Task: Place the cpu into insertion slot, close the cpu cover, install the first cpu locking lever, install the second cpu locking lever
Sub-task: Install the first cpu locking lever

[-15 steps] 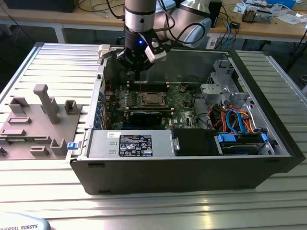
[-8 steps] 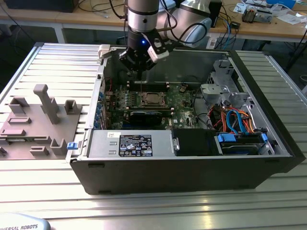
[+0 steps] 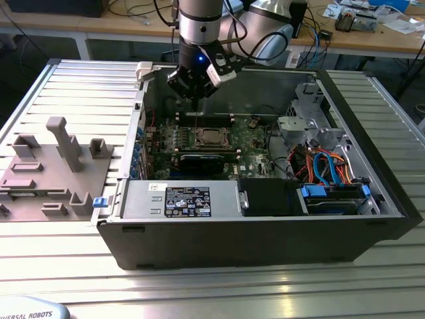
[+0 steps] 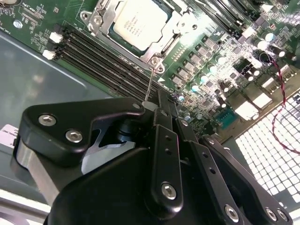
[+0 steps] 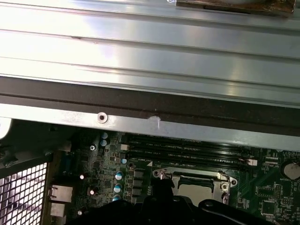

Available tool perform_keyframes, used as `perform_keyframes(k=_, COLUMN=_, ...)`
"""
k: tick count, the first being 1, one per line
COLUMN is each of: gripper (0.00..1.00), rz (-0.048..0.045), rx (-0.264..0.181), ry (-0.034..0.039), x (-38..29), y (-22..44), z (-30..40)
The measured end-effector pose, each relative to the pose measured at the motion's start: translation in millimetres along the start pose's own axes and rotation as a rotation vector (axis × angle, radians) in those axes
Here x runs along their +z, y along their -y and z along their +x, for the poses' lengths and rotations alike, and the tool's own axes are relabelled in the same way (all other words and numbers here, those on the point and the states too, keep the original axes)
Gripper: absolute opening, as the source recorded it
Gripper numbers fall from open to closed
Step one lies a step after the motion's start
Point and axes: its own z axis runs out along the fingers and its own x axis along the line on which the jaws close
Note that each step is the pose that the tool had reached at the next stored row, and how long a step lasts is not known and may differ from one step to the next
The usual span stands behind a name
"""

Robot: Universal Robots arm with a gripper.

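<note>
The cpu (image 4: 136, 21) lies flat in the insertion slot (image 3: 199, 139) on the green motherboard, its dull silver top showing. The silvery cpu cover (image 4: 107, 13) is down around it, framing the chip. A thin wire locking lever (image 4: 150, 79) stands up from the socket's corner, and its free end reaches my fingertips. My gripper (image 3: 193, 101) hangs above the board near the case's back wall, behind the socket, with its fingers closed together to a point. In the second wrist view the gripper (image 4: 159, 101) sits just short of the socket. I cannot tell whether the lever is pinched.
Black memory slots (image 4: 103, 58) run beside the socket. A long black card (image 3: 202, 161) and the power supply (image 3: 179, 199) lie toward the case front. Drive cage and coloured cables (image 3: 325, 173) fill the exterior view's right. A grey fixture (image 3: 53, 166) stands outside the case.
</note>
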Motion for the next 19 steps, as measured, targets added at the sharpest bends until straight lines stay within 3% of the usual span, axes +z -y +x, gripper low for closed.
perform_keyframes(k=4, gripper=0.11, rz=-0.0001, rx=0.000, ry=-0.0014, x=1.5, y=0.7, z=-5.1)
perform_keyframes(k=19, gripper=0.11, rz=-0.0003, rx=0.000, ry=-0.0019, x=11.5, y=1.5, z=-11.3)
